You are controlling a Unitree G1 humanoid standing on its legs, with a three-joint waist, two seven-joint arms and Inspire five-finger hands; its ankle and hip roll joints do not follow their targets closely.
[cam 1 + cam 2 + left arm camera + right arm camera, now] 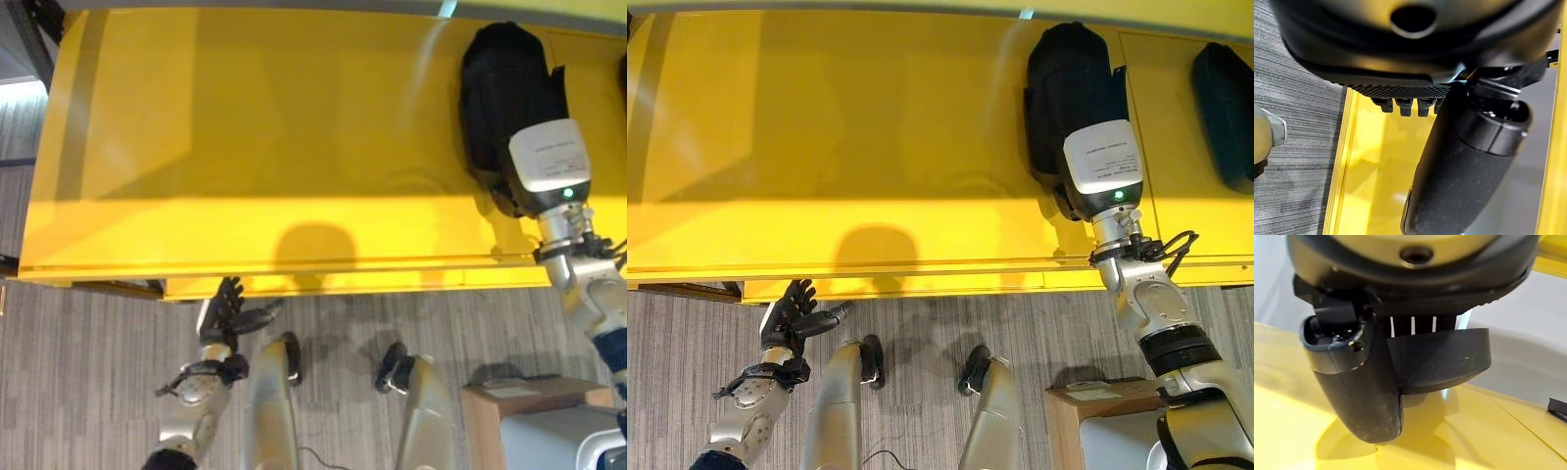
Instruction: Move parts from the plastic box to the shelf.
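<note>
I see a yellow shelf [872,137] above grey striped flooring [686,333]. One black part [1068,88] is held over the shelf; a second black part [1223,113] lies to its right, apart from it.

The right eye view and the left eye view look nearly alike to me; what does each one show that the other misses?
The right eye view alone shows more than the edge of a second black part lying at the far right of the yellow shelf. The left eye view alone shows grey floor past the shelf's left end. Both share the shelf, the black part held by the right robot hand, and the open left robot hand low over the floor.
</note>
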